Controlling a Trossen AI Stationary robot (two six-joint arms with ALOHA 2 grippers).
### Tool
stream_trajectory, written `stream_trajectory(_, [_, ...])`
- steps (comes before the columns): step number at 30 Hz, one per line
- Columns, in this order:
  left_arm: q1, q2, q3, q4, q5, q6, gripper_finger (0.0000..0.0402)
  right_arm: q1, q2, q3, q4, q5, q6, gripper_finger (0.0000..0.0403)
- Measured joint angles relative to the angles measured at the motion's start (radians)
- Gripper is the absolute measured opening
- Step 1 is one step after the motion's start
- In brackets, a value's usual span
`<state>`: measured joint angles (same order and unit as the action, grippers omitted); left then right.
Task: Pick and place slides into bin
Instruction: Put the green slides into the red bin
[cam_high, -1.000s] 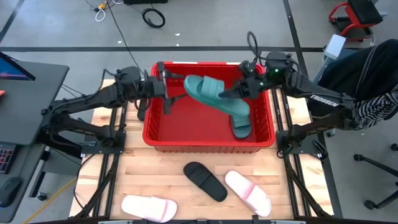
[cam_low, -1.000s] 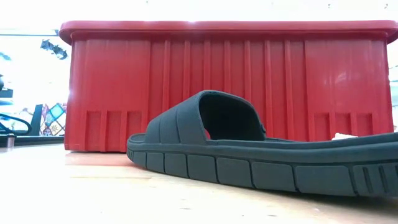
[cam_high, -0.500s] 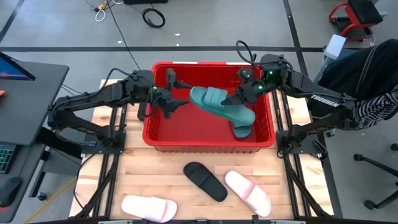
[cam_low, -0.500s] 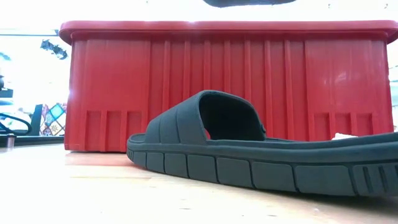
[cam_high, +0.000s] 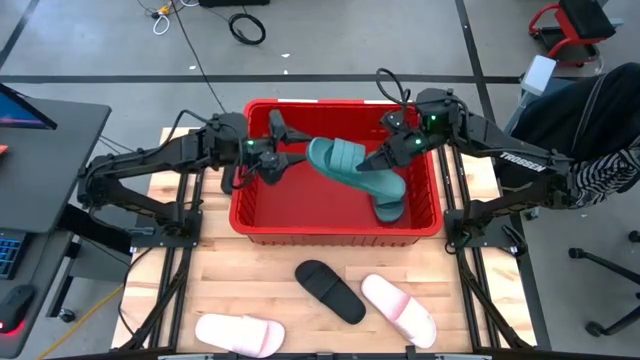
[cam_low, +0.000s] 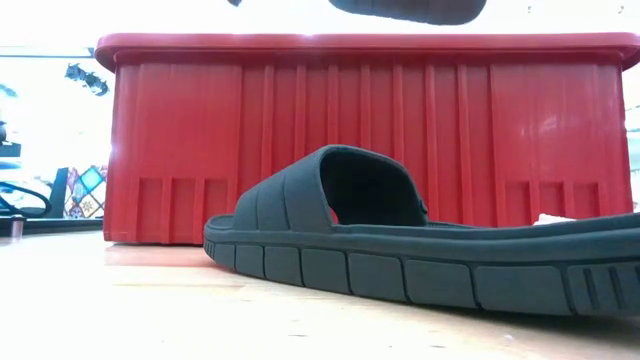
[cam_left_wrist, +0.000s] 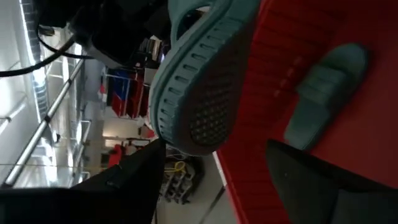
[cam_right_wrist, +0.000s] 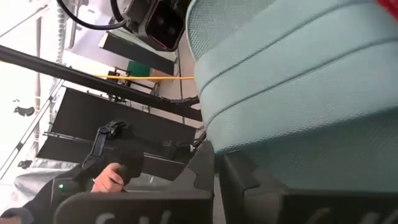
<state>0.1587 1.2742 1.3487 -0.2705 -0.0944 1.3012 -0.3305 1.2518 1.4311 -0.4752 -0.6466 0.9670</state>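
My right gripper (cam_high: 383, 160) is shut on a teal slide (cam_high: 345, 165) and holds it in the air over the red bin (cam_high: 255, 215). In the low view this slide (cam_low: 410, 8) shows just above the bin's rim. My left gripper (cam_high: 277, 150) is open over the bin's left part. Its fingers stand on either side of the held slide's left end (cam_left_wrist: 199, 118), close to it and seemingly apart. A second teal slide (cam_high: 390, 205) lies on the bin's floor at the right. My right gripper pinches the held teal slide between its two fingers at the slide's right side (cam_right_wrist: 249, 140), beside the ribbed strap (cam_right_wrist: 280, 81). The fingers come from the table's right, slanting slightly down. The slide is lifted clear over the bin, tilted, its sole turned toward my left gripper.
On the wooden table in front of the bin lie a black slide (cam_high: 330, 290) and two pale pink slides (cam_high: 400, 308) (cam_high: 240, 333). The black slide (cam_low: 400, 250) fills the low view's foreground. A person sits beyond the table's right edge (cam_high: 600, 150).
My right gripper has tipped down and lowered the teal slide toward the bin, so the slide now shows above the rim in the low view. My left gripper has rolled about its own axis and shifted a little toward the slide's left end, staying open.
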Motion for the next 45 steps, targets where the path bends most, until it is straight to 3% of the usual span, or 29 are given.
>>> stream_trajectory(11, [0.0, 0.003, 0.0, 0.034, -0.006, 0.119, 0.0255, 0.0, 0.0, 0.0, -0.014, 0.012, 0.001, 0.0007])
stream_trajectory(23, [-0.059, 0.005, 0.0, 0.044, -0.067, 0.155, 0.0282, 0.0, 0.002, 0.0, -0.066, 0.053, -0.035, 0.0008])
stream_trajectory(31, [-0.062, 0.034, 0.0, 0.047, -0.068, 0.145, 0.0266, 0.015, 0.002, 0.0, -0.005, 0.046, -0.057, 0.0007])
stream_trajectory(37, [-0.078, 0.05, 0.0, 0.039, -0.066, 0.122, 0.0205, 0.043, 0.002, 0.0, -0.006, 0.054, -0.07, 0.0009])
stream_trajectory(45, [-0.096, 0.048, -0.001, 0.02, -0.071, 0.065, 0.0044, 0.053, -0.001, 0.001, 0.005, 0.099, -0.101, 0.0034])
